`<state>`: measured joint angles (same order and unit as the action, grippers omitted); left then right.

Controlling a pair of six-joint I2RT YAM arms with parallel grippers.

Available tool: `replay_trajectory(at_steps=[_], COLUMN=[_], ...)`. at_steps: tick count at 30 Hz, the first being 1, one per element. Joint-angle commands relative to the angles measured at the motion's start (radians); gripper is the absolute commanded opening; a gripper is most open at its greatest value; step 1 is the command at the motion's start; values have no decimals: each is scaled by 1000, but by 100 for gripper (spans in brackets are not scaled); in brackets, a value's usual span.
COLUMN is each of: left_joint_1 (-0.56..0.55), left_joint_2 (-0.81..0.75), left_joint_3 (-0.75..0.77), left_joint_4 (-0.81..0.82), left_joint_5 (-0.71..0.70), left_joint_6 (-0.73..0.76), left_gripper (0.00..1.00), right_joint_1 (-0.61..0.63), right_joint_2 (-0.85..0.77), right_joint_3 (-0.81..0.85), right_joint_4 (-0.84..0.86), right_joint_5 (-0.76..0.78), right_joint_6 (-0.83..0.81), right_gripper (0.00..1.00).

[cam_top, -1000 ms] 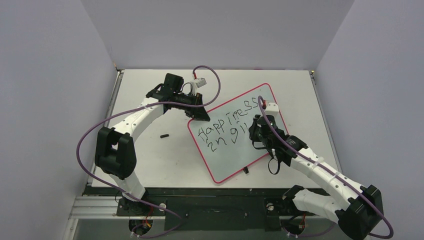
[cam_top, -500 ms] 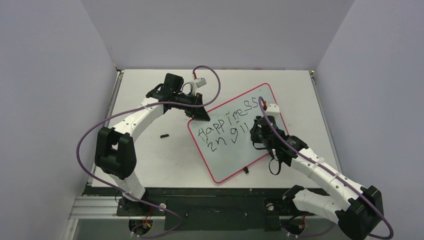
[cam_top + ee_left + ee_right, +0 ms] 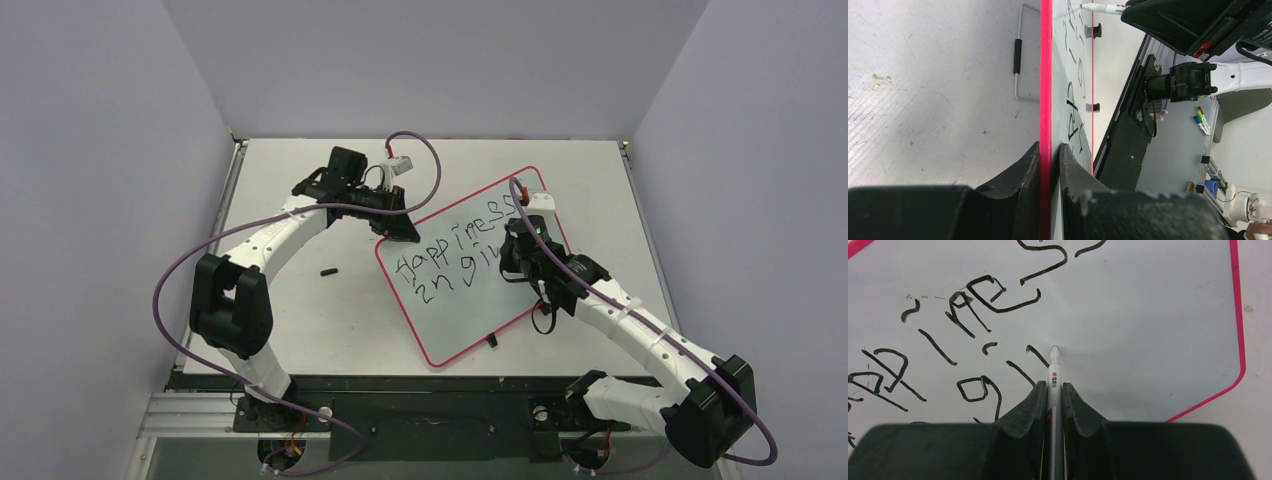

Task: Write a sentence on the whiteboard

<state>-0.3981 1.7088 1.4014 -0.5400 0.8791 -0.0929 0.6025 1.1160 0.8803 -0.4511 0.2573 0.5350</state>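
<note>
"happiness" done on the board [image 3: 470, 310]; second line of the sentence [image 3: 452, 252] stops around "in gi", more to write. my right jaws pinch the marker [image 3: 1054, 372], left jaws clamp the rim [image 3: 1046, 75].

Glossy, smooth whiteboard [image 3: 1148, 315] stands at a slant on a matt, scuffed grey table [image 3: 923, 100].

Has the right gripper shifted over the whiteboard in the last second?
Yes. In the top view the right gripper, shut on the thin white marker, has slid toward the far corner of the unmoved red-rimmed whiteboard.
</note>
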Motion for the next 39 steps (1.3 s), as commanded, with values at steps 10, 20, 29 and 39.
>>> replay_trajectory(at_steps=[10,20,29,39], left_joint_1=[-16,-15,-15,-15], left_joint_2=[-62,-64,-69,-74], left_joint_3=[23,13,10,7], left_joint_4=[45,59,60,60], left_joint_5=[26,30,29,28], left_joint_6=[61,58,57,56], left_gripper=[0,0,0,0], right_joint_1=[-21,-24,-71,-128], right_joint_2=[62,-38,-82,-55], right_joint_3=[98,147,107,69], right_joint_4=[7,-72,-93,-49], right_joint_5=[-5,64,48,-60], right_joint_6=[-27,-55,-64,-53], right_gripper=[0,0,0,0])
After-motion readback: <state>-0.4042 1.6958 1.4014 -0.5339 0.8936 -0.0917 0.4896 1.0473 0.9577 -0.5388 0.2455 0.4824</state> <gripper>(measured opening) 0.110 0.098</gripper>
